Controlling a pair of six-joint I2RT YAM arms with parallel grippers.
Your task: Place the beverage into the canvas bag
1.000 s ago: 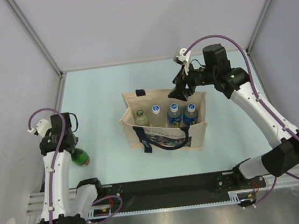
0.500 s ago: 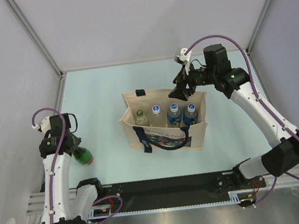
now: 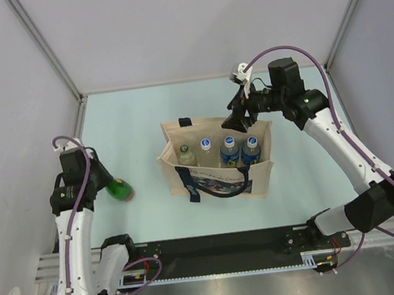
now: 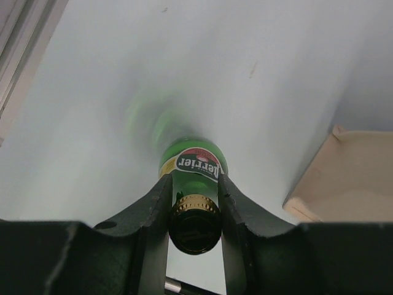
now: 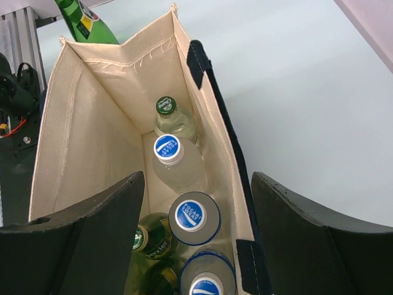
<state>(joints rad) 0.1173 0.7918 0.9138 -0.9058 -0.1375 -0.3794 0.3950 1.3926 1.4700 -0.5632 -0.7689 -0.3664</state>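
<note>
Our left tool (image 4: 194,184) clenches the neck of the green glass bottle (image 4: 198,163), whose body juts beyond its tips. We judge it heavy, stiff, slick and breakable, best held under the cap collar. Right of it, the soft canvas bag (image 3: 218,180) sits under our right tool (image 5: 196,181), jaws spread astride the rim, grasping nothing.

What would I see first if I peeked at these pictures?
The beige canvas bag in the middle of the table, with capped bottles standing in a row inside. Then the green bottle on the left, pinched by its neck in the left claw. The right claw hangs open over the bag's far right corner.
</note>
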